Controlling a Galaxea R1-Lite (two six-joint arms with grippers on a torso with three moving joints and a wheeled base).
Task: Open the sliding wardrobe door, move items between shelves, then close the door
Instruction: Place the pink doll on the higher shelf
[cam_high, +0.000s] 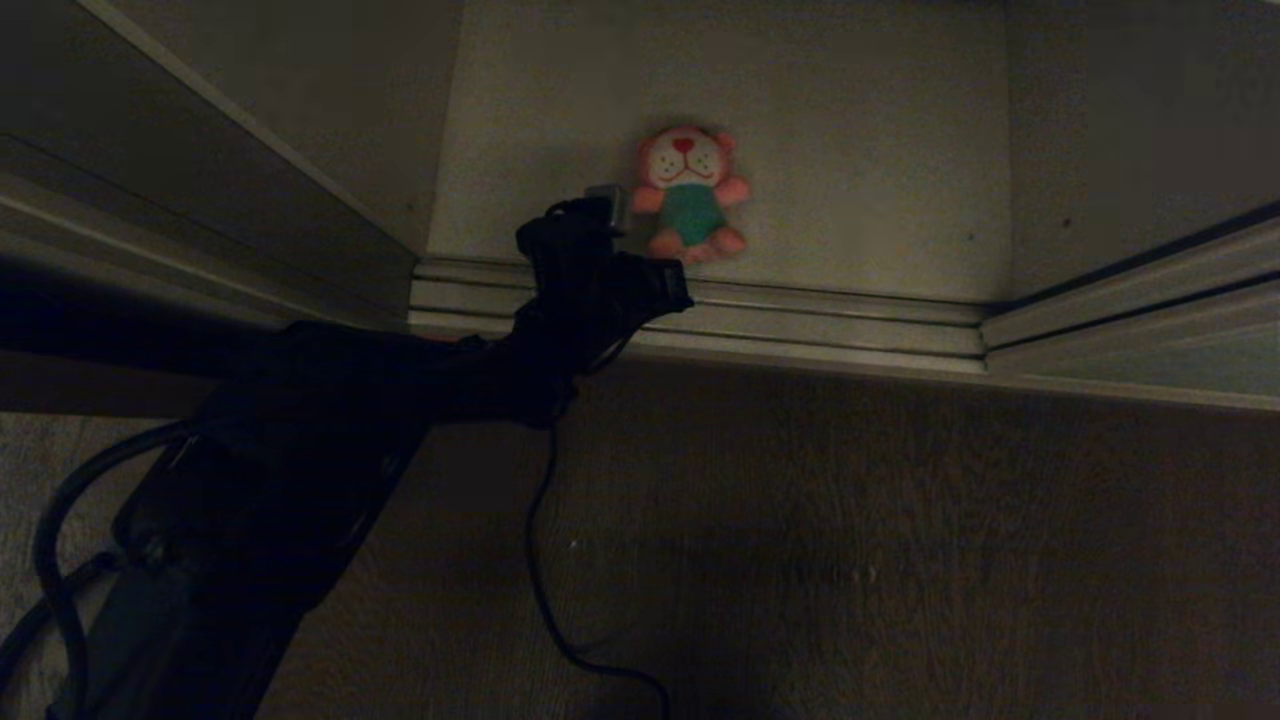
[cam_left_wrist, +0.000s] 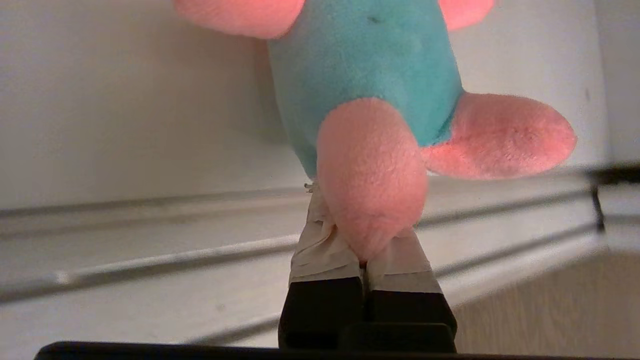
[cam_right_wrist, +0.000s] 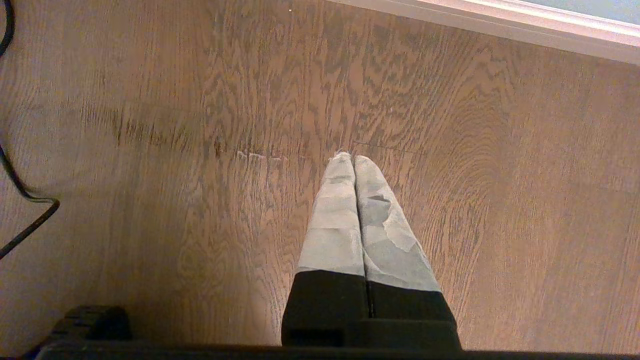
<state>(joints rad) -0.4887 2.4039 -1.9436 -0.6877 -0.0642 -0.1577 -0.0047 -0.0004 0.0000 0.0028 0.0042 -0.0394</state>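
A brown wood-grain floor (cam_high: 900, 560) fills the foreground before an open wardrobe, whose pale shelf (cam_high: 860, 150) runs back behind a set of light metal door tracks (cam_high: 800, 320). The robot's dark left arm (cam_high: 300, 450) reaches in from the left over the tracks. A pink plush toy (cam_high: 690, 190) with a white face and teal shirt lies on the shelf just beyond the tracks. The left pincer (cam_left_wrist: 365, 250) is pinching one of the toy's pink feet. The right pincer (cam_right_wrist: 354, 165), pressed together and holding nothing, hangs over the floor.
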